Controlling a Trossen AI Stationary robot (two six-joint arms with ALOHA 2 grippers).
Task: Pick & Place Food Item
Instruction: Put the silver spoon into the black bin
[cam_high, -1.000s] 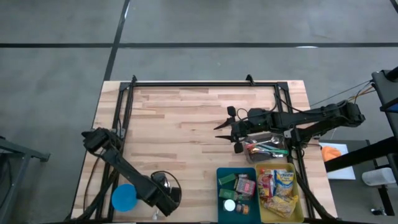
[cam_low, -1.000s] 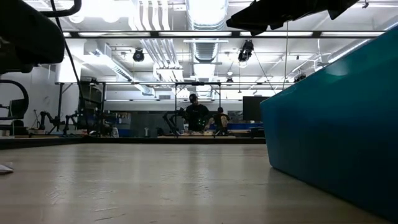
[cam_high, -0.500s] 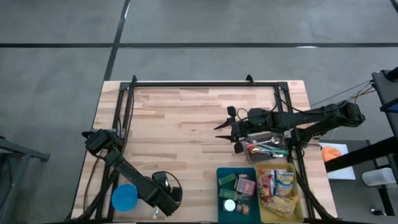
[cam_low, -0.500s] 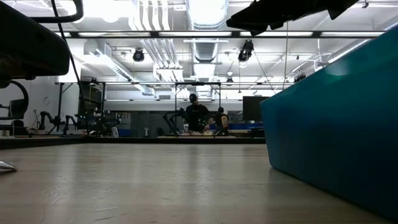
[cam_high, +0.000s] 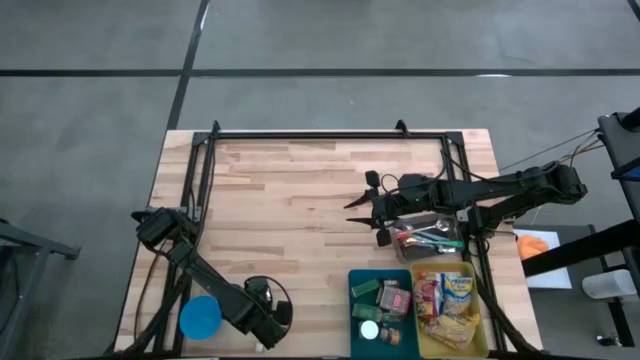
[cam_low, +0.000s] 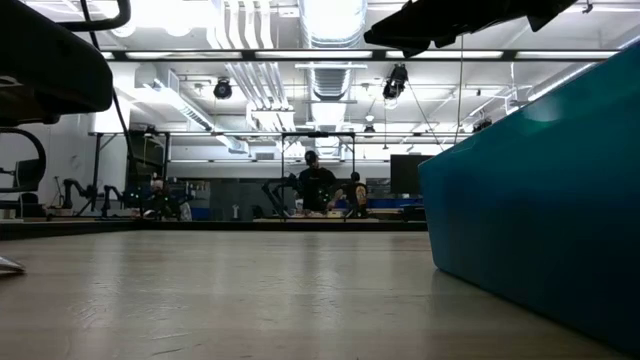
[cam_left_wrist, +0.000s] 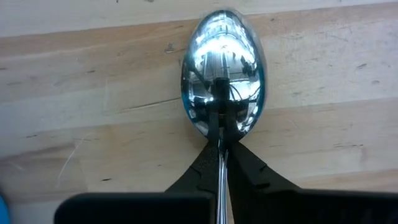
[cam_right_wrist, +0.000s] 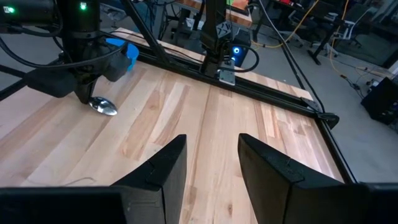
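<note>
- The left gripper (cam_left_wrist: 221, 146) is down at the near left part of the table (cam_high: 300, 190); its two dark fingers (cam_left_wrist: 249, 169) are pressed together on the thin handle of a spoon (cam_left_wrist: 222, 70).
- In the left wrist view the handle shows only as a bright sliver between the fingertips, and the shiny bowl of the spoon sticks out just past them, lying against the wood.
- The right wrist view shows the same grip from across the table: the left gripper (cam_right_wrist: 84, 93) points down and the spoon (cam_right_wrist: 102, 106) sits at its tip, touching the tabletop.
- A blue bowl (cam_high: 199, 316) stands just beside the left arm, at the table's near left corner.
- The right gripper (cam_high: 368, 212) hovers over the middle of the table, well apart from the spoon. Its fingers (cam_right_wrist: 163, 169) stand partly open with bare wood showing between them; they hold nothing and touch nothing.
- Just beside the right gripper sits a clear box of cutlery (cam_high: 428, 238).
- The food items are at the near right edge: small things in a teal bin (cam_high: 381, 300) and bright snack packets in a yellow bin (cam_high: 449, 305) touching its side. Neither gripper is near them.
- In the low view the teal bin (cam_low: 540, 200) fills the right side, with people far off in the room behind.
</note>
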